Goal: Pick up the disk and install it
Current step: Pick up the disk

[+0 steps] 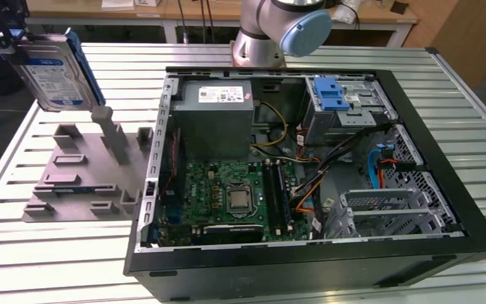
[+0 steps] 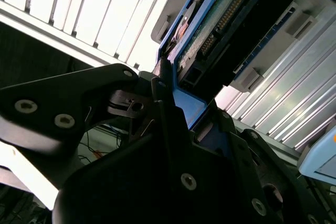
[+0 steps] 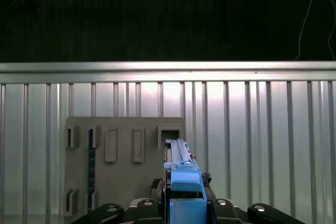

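1. The gripper (image 1: pixel 8 44) is at the far corner of the exterior view's left. Its jaws are clamped on the disk (image 1: pixel 56 73).
2. In the second wrist view, the black fingers (image 2: pixel 163 103) grip the blue bracket rail at one end of the disk (image 2: pixel 231 14). The circuit-board side and connector are visible.
3. The disk hangs on edge, slightly tilted, with its white-and-blue label facing the exterior camera. It is raised off the table (image 1: pixel 49 266) and is outside the computer case (image 1: pixel 311 259).
4. In the first wrist view, the disk (image 3: pixel 181 174) appears edge-on, blue rail uppermost, over one side of the grey fixture block (image 3: pixel 123 166).
5. The fixture block (image 1: pixel 83 183) lies flat on the slatted table, just beside the case on the exterior view's left. Its tall post stands below the disk.
6. The case lies open. It holds the power-supply box (image 1: pixel 218 120), the motherboard (image 1: pixel 226 196) and a drive bay with a blue latch (image 1: pixel 331 95).
7. The arm base (image 1: pixel 273 28) stands behind the case.
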`<action>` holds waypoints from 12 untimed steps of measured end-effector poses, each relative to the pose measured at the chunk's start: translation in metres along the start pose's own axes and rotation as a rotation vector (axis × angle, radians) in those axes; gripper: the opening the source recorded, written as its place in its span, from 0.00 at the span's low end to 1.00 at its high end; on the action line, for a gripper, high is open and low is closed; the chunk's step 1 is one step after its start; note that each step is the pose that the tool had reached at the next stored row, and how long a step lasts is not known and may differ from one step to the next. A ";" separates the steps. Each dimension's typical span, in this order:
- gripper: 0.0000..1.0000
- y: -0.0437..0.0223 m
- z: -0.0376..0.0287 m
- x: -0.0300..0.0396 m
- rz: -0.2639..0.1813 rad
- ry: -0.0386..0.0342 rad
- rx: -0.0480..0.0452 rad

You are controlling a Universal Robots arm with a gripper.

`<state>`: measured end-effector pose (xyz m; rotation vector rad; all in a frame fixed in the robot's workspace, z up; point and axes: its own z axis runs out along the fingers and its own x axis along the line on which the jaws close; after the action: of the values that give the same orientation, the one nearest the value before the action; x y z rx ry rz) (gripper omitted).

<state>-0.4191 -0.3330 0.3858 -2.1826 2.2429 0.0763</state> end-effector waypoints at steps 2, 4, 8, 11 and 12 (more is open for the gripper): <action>0.36 0.0000 -0.0006 0.0000 0.000 -0.0001 0.0001; 0.36 0.0000 -0.0010 -0.0001 0.000 -0.0001 0.0002; 0.36 0.0001 -0.0019 -0.0001 0.000 -0.0001 0.0001; 0.36 0.0001 -0.0025 -0.0001 0.000 -0.0001 0.0001; 0.36 0.0001 -0.0027 -0.0001 0.000 -0.0001 0.0001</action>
<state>-0.4191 -0.3330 0.3885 -2.1825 2.2429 0.0762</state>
